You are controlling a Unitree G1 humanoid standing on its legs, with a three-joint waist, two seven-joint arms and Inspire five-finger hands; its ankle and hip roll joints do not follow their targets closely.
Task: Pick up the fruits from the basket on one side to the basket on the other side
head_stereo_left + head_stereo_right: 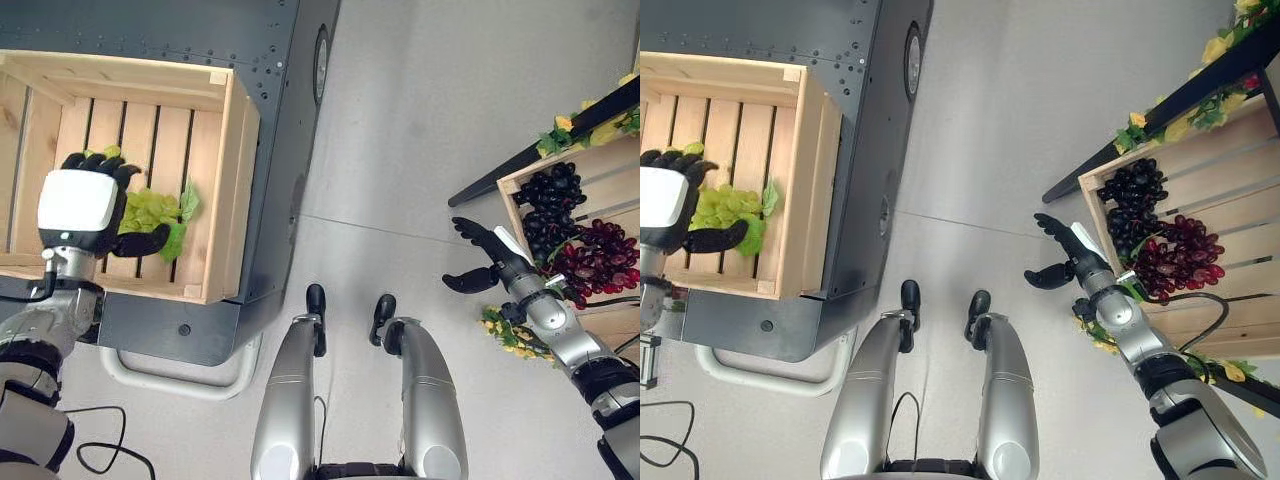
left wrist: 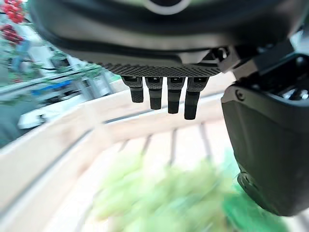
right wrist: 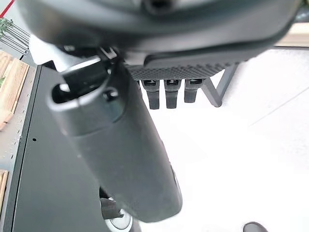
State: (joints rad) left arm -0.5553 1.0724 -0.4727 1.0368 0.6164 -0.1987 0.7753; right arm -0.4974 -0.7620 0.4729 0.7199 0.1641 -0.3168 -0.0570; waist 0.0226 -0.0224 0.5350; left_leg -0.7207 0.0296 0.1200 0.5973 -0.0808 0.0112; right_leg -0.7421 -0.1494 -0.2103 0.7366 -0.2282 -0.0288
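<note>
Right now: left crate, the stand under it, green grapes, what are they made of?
Crate: pale unfinished wood, slatted, grain visible. Stand: dark grey matte metal by the look, with rows of screws. Green grapes: likely plastic with fabric-like leaf; can't confirm.

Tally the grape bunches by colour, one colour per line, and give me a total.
Green grape bunch, in the left wooden crate under the left hand: 1
Dark purple-black grape bunch, in the right wooden crate: 1
Red grape bunch, same crate: 1
Total: 3

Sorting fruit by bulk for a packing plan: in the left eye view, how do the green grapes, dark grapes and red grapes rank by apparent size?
1. Green grapes, partly hidden under the left robot hand.
2. Dark grapes and red grapes: too alike to rank.
</note>
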